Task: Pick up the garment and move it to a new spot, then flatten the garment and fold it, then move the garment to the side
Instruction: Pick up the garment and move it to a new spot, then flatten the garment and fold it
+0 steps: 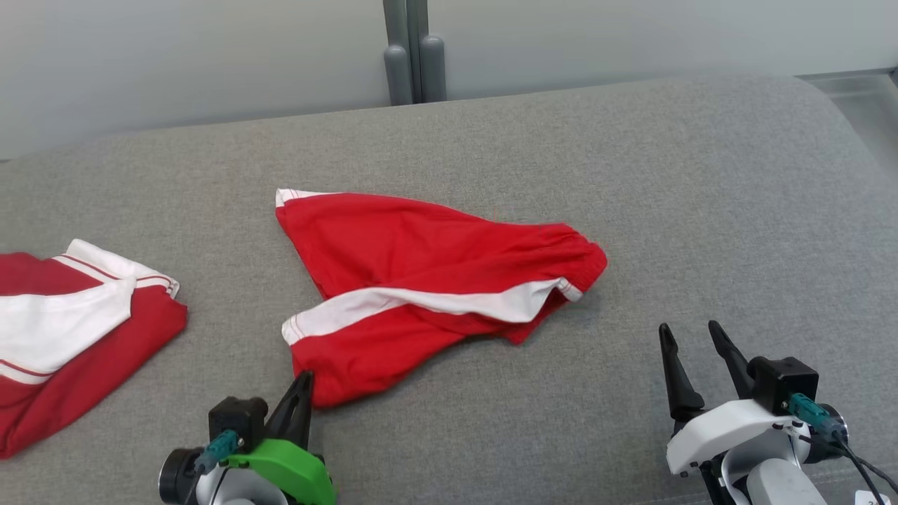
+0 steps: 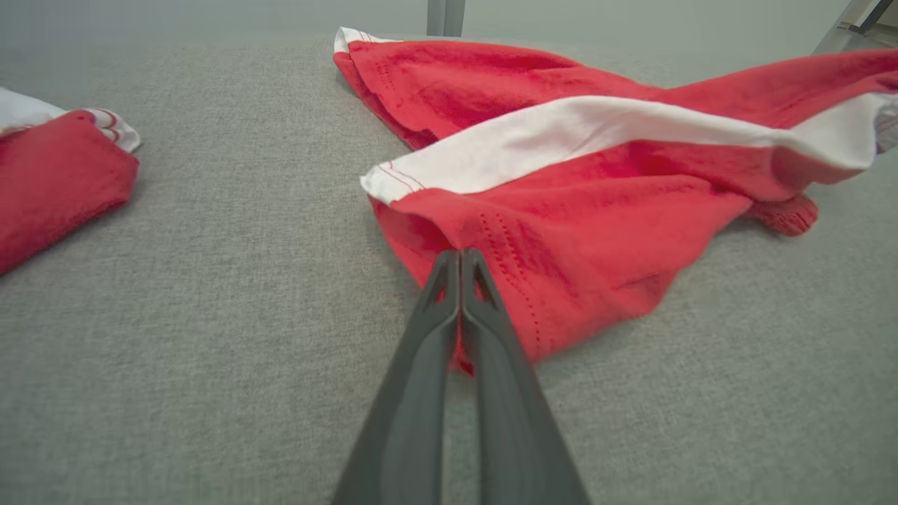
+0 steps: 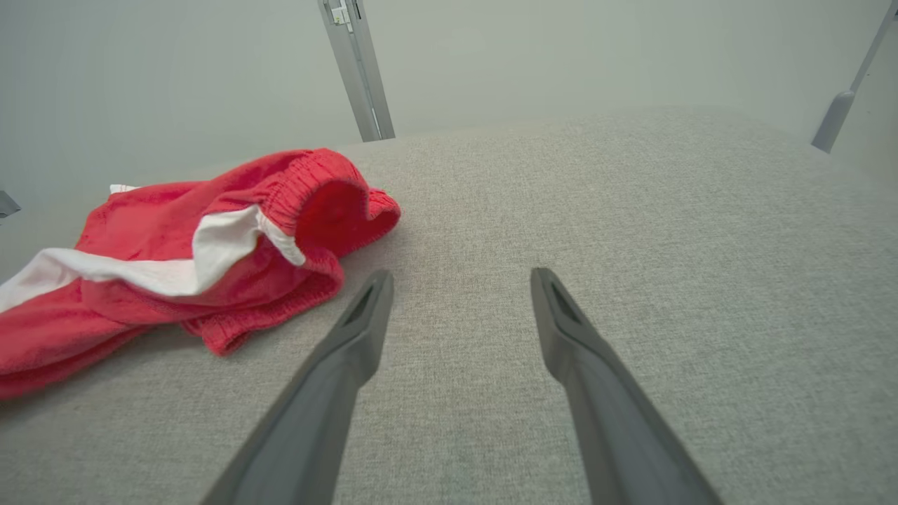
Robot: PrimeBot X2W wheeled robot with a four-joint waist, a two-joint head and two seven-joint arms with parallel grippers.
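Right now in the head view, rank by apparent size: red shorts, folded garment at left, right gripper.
1. red shorts
2. folded garment, cropped by the frame edge
3. right gripper, nearly as big, but nearer the camera and cropped, so unsure

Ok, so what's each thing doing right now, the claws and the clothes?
red shorts: crumpled, not folded, lying down.
left gripper: shut, pinching the shorts' near edge.
right gripper: open, empty, beside the shorts.
other garment: folded, lying apart on the left.

My head camera looks down; both low wrist cameras share the crumpled red-and-white fabric shorts (image 1: 435,259), at one and ten o'clock.
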